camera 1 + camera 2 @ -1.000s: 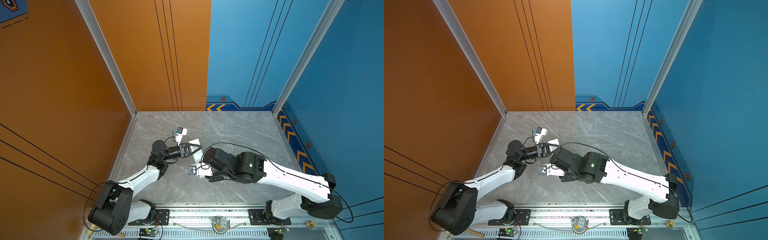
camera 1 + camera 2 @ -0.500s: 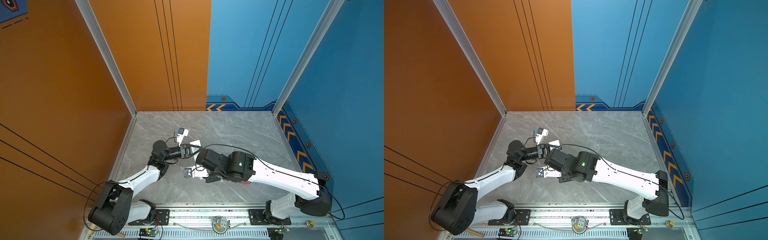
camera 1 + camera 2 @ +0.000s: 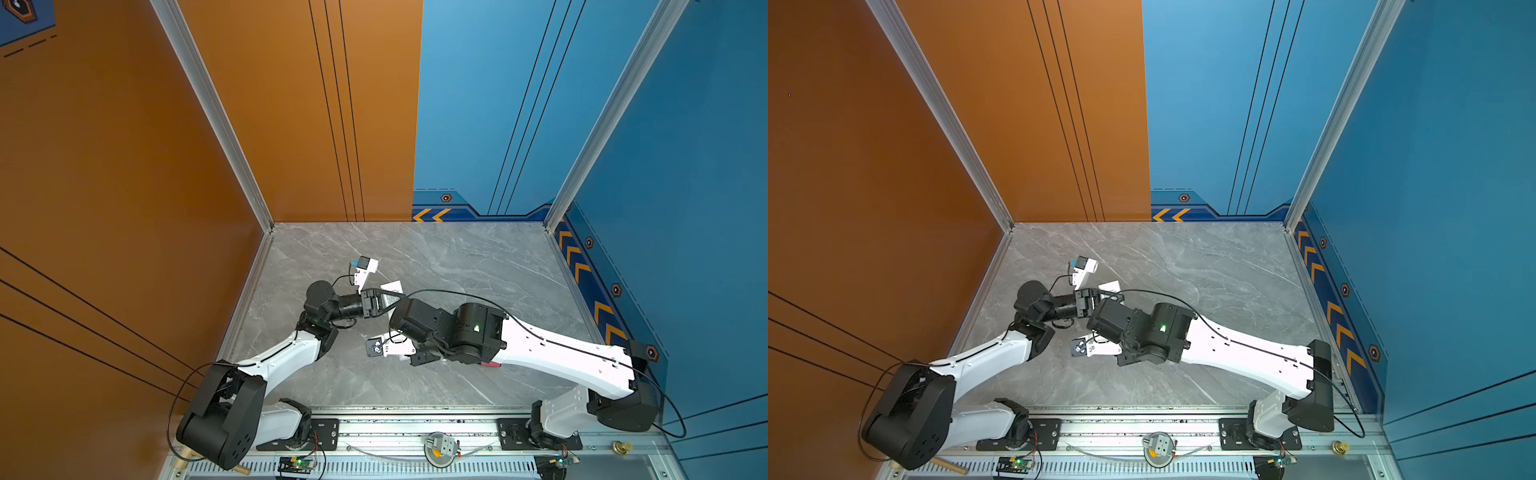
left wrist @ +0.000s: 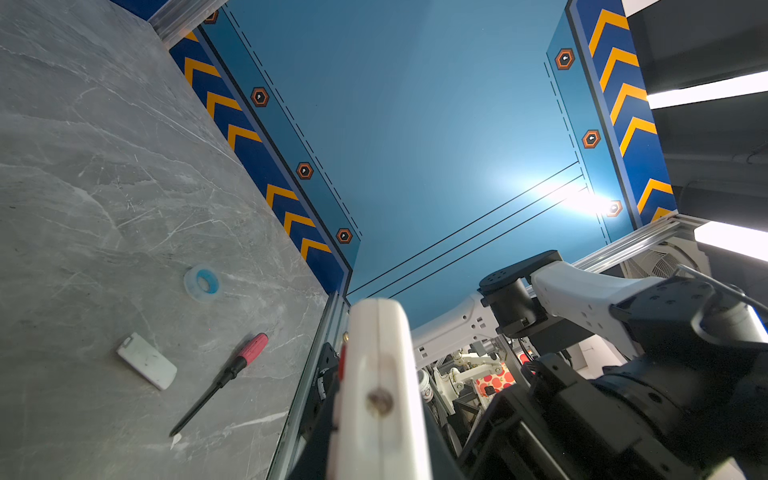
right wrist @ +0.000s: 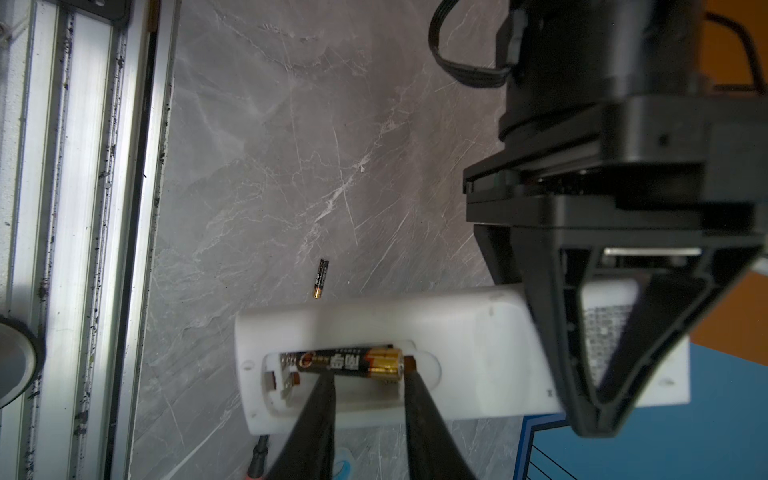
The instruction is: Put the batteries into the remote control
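I count one remote [image 5: 457, 324], one battery [image 5: 345, 360] inside, another battery [image 5: 321, 278] on the table [image 5: 270, 145]. Left gripper [image 3: 386, 299] pinches the remote; right gripper [image 5: 368, 374] reaches in, slightly open.

Bright, even light from overhead is filling both top views, leaving only faint soft shadows on the grey tabletop [image 3: 436, 257], and everything is reading crisp. In the left wrist view a white glare is burning out part of the blue wall [image 4: 436, 145], ceiling light strips [image 4: 706, 89] are blowing out, and the remote control [image 4: 378, 395] is sitting too near the lens, smeared out of focus. In the right wrist view the aluminium rail [image 5: 62, 208] is washing out pale
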{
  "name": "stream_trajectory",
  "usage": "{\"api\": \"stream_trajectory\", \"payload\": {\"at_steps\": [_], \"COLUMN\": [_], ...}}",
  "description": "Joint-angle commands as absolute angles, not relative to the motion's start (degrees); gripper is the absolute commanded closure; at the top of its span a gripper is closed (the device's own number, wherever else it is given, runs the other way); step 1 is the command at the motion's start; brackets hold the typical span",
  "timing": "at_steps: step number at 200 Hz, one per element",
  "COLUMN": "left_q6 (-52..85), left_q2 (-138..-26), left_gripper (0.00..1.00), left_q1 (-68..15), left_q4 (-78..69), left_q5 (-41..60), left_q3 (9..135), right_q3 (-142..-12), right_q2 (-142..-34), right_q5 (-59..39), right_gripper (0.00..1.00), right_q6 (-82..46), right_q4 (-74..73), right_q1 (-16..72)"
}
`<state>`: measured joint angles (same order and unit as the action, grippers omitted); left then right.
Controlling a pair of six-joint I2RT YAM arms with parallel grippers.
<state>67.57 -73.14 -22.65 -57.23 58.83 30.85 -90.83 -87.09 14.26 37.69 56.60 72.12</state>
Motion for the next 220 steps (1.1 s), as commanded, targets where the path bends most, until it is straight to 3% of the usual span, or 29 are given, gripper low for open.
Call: {"api": "stream_trajectory", "payload": {"at_steps": [1,220], "left_q6": [67.67,67.45], "left_q2": [-73.03,-72.31], "left_gripper": [1.0,1.0], "left_q1": [-23.38,-23.47], "left_q4": [-59.31,-59.32], "left_q5": [60.62,60.64], "left_q3": [32.78,32.61], "right_q3": [-92.64,-91.58], "right_q2": [-87.88,-89.12], "right_q5": [15.15,15.32], "right_gripper": [0.73,0.8], "right_q6": [38.32,39.36], "right_q4": [58.45,59.15], "right_q1": [72.25,71.95]}}
